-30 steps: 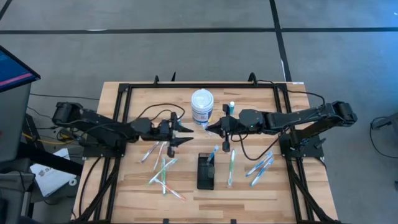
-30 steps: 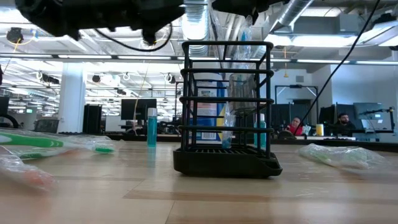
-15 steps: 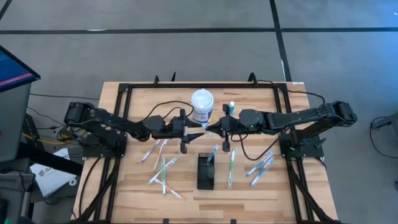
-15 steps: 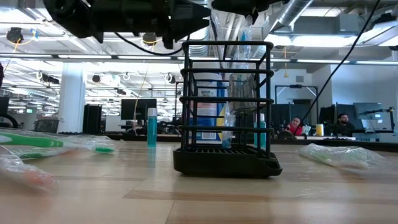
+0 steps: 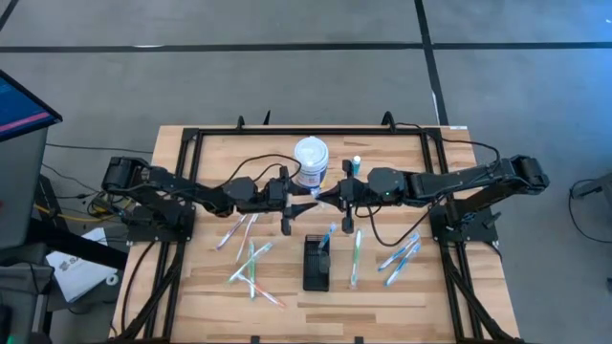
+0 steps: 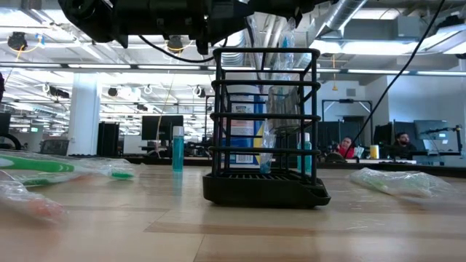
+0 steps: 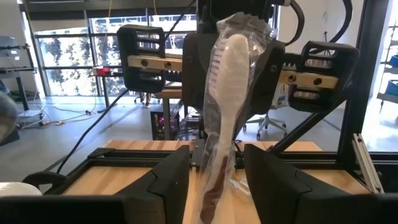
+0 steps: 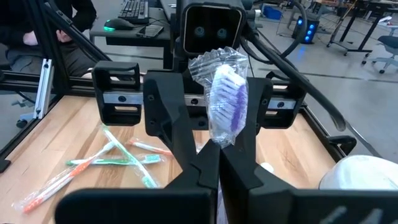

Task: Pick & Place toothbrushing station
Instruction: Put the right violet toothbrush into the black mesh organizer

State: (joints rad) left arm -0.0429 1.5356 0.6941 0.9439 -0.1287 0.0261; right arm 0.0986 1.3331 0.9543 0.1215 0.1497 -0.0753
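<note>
– Toothbrushing station [image 5: 316, 265] status?
– It stands on the desk [image 5: 449, 287] nearest the front edge, one brush in it; many wrapped brushes lie loose. Behind it, my right gripper [image 5: 321, 196] pinches a wrapped toothbrush [image 8: 225, 102]; my left fingers [image 7: 163, 180] are spread around it.

The toothbrushing station [image 6: 265, 131] stands upright on the table [image 6: 233, 233], wrapped toothbrushes [image 6: 44, 169] nearby.

No readable text anywhere. Tub [image 5: 311, 163] carries a blue label, lettering too small to make out from above; in the low view the label sits behind the holder [image 6: 265, 129] bars, still illegible. Toothbrush wrappers: no print discernible.
</note>
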